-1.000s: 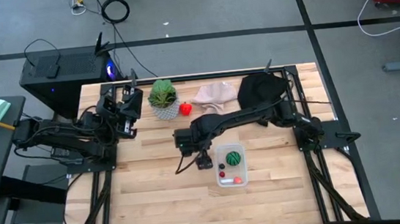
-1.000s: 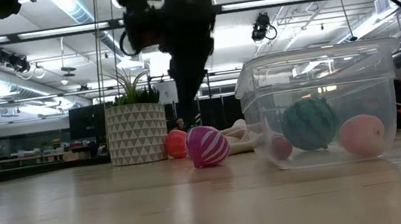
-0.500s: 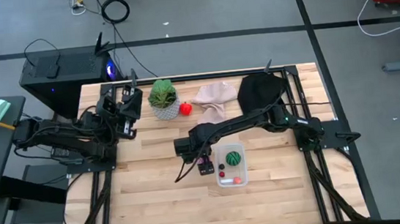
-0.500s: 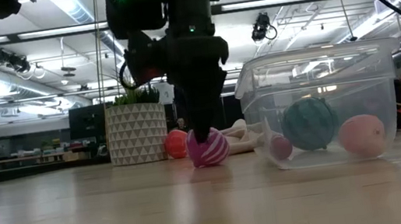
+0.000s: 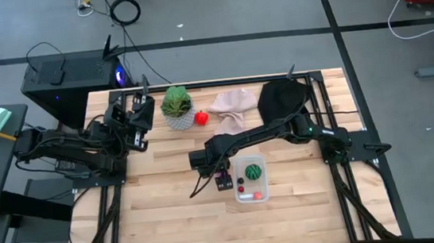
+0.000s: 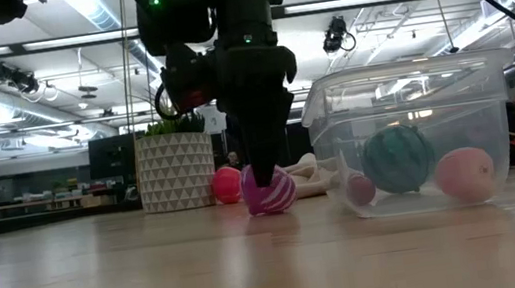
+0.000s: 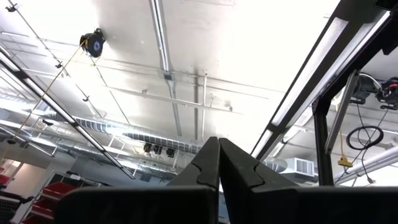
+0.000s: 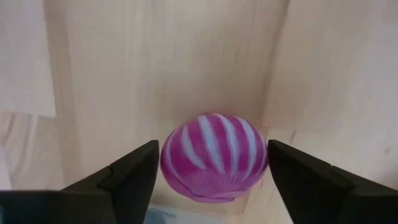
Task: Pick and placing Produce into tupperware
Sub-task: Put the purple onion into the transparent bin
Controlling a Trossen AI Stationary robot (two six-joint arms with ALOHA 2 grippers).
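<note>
Beside the tupperware [image 5: 251, 180], the right gripper [image 8: 208, 180] sits spread around the purple toy [image 8: 215, 157], not pinching yet. Watermelon [image 6: 397, 159] and a couple small ones are already in; red one [image 5: 201, 118] by the plant [image 5: 175, 103] remains.

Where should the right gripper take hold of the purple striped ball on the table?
Grip the purple striped ball across its widest middle, coming straight down. It is round and sits free on the wood, and the right gripper is open with one finger on each side.
</note>
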